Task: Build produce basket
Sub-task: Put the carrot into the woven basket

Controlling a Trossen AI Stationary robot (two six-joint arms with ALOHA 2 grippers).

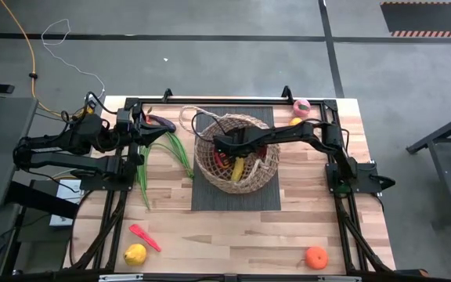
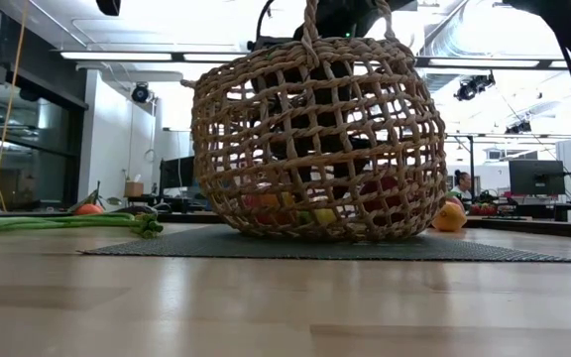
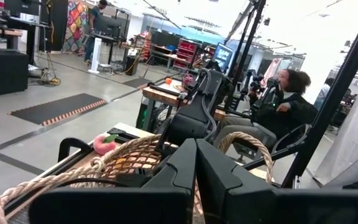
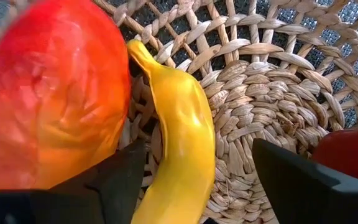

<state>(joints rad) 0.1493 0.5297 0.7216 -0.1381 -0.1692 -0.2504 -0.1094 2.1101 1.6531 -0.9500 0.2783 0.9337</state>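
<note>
The round wicker basket (image 1: 237, 153) (image 2: 315, 139) stands on a dark mat (image 1: 210, 200) at mid-table. My right gripper (image 1: 230, 153) (image 4: 197, 149) reaches down into it, open, one finger on each side of a yellow banana (image 4: 179, 143). The banana lies on the basket's woven floor and leans against a red-orange fruit (image 4: 48, 93). A red piece of produce (image 4: 347, 155) shows at the basket's wall. My left gripper (image 1: 146, 130) (image 3: 194, 180) waits shut, level, at the table's far left, touching nothing. My right gripper has let go of the banana, slanting down, open. One finger (image 4: 120, 177) stands close against the banana's side (image 4: 151, 168); I cannot tell whether it touches. The other finger (image 4: 297, 180) is clear of it. The banana rests on the basket's floor.
Long green bean stalks (image 1: 163, 157) and a purple eggplant (image 1: 160, 121) lie left of the basket. A pink fruit (image 1: 301, 107) sits far right. A lemon (image 1: 135, 254), a red piece (image 1: 144, 237) and an orange (image 1: 315, 257) lie near the front edge. A person (image 3: 291, 99) sits beyond the table.
</note>
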